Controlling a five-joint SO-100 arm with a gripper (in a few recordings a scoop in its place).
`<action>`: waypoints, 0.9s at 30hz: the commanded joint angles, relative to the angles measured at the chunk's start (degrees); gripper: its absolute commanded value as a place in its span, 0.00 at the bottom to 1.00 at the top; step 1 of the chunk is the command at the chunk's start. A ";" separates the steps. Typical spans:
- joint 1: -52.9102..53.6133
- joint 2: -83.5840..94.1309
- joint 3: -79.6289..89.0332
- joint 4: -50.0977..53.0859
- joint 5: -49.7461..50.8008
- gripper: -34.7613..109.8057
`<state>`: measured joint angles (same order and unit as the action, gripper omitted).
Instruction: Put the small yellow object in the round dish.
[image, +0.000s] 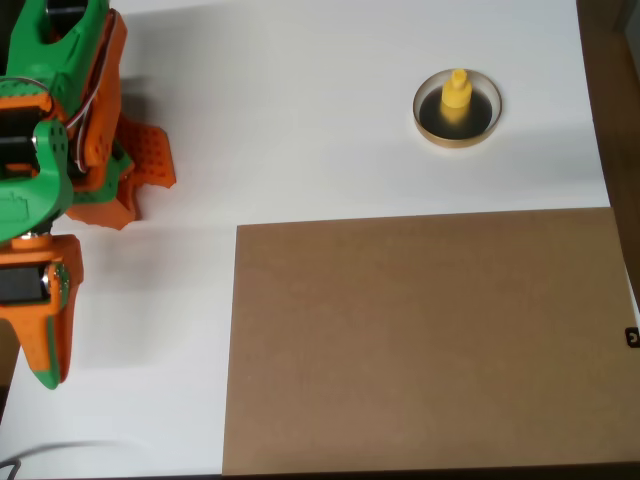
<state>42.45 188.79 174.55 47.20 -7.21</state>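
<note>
The small yellow object (457, 93) stands upright inside the round dish (424, 124), knob up, on the dark glossy floor toward the dish's far side. The dish sits on the white table at the upper right. My green and orange arm lies along the left edge of the overhead view, far from the dish. Its gripper (48, 372) points toward the bottom left corner. The orange and green fingers lie together in one tapered tip with nothing between them.
A large brown board (420, 340) covers the lower right of the white table (300, 120). The arm's orange base (140, 170) sits at the upper left. The table's right edge (604, 120) runs just beyond the dish.
</note>
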 joint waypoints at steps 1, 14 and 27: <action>1.41 1.85 -0.09 -0.97 5.27 0.24; 1.58 1.85 0.44 -2.20 5.89 0.24; 1.58 1.85 0.44 -2.20 5.89 0.24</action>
<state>43.33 188.79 174.55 46.14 -1.23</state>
